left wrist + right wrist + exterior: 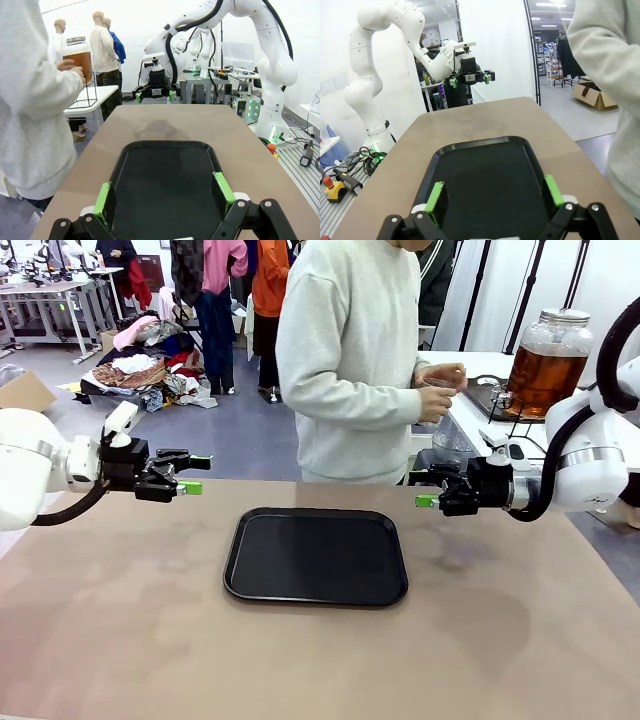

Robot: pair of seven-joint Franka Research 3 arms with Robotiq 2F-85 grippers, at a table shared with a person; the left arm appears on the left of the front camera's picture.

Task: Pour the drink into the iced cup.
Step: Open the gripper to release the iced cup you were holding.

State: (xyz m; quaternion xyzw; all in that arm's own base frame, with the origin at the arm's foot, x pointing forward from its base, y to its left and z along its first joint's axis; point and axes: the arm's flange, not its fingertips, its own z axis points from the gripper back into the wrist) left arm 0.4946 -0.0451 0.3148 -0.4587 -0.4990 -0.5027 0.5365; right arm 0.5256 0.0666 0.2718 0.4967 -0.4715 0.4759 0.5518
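I'm holding both arms over the table point(120, 640) — left end effector point(192, 473) and right end effector point(424, 489) gaping, empty. The drink is sitting in the jar point(547, 362) beside the person (glass, heavy, probably slippery); I'd grip a handed-over cup mid-wall, gently.

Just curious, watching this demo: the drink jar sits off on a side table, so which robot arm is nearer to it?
The right gripper, I'd guess: it hangs open on the side where the drink dispenser stands, near the person's hands. The left gripper is across the tray.
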